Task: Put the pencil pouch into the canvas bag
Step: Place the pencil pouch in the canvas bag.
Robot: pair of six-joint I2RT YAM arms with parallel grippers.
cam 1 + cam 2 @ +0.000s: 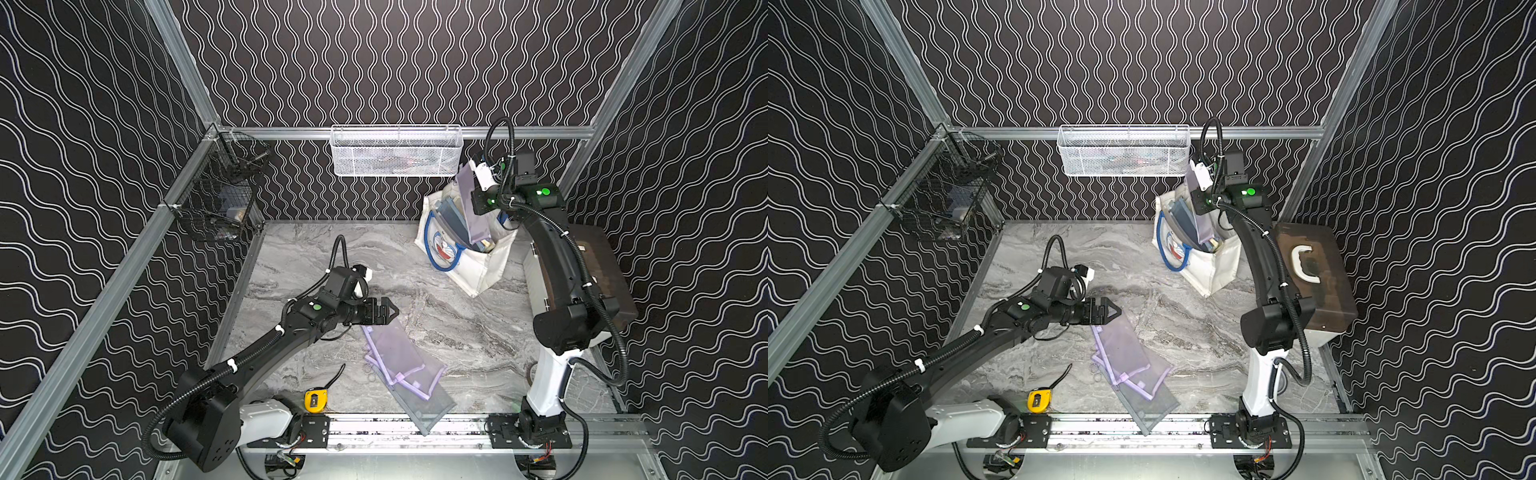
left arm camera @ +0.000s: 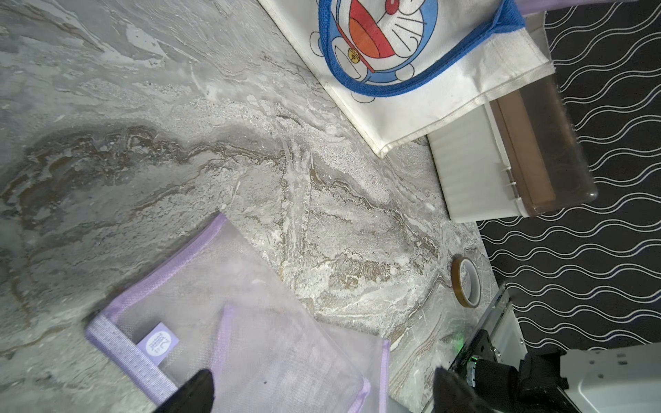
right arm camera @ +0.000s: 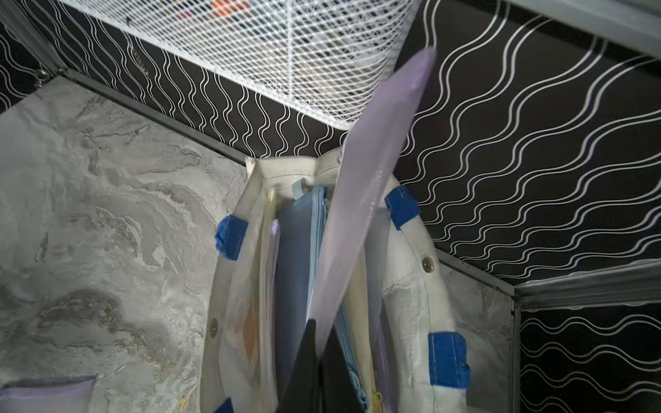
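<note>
The canvas bag (image 1: 482,266) stands open on the gray marble table (image 1: 311,257), with a blue and white cat face on its side. The right hand (image 3: 321,343) is just above the bag's open top. Its fingers are pressed together on the purple pencil pouch (image 1: 466,195). The low end of the pouch is down inside the bag. The top end sticks up out of the bag and leans toward the white wire basket (image 1: 397,151), which hangs on the wall just behind and above the bag. A blue zip pouch (image 3: 300,250) stands inside the bag too, right beside the purple one. The left hand (image 1: 388,311) is well apart from the bag, out over the middle of the table. Its fingers are spread wide and it holds nothing. Under that hand, on the table, lies a pile of flat see-through pouches (image 1: 399,361) with purple edges, far from the bag. A brown case with a white handle (image 1: 1316,274) sits close beside the bag, on the right arm's side. A roll of brown tape (image 2: 465,282) lies flat on the table past the case, farther from the bag. A yellow tape measure (image 1: 316,400) lies far from the bag, by the near edge of the table. A black wire basket (image 1: 216,195) hangs on the side wall, far across from the bag.
</note>
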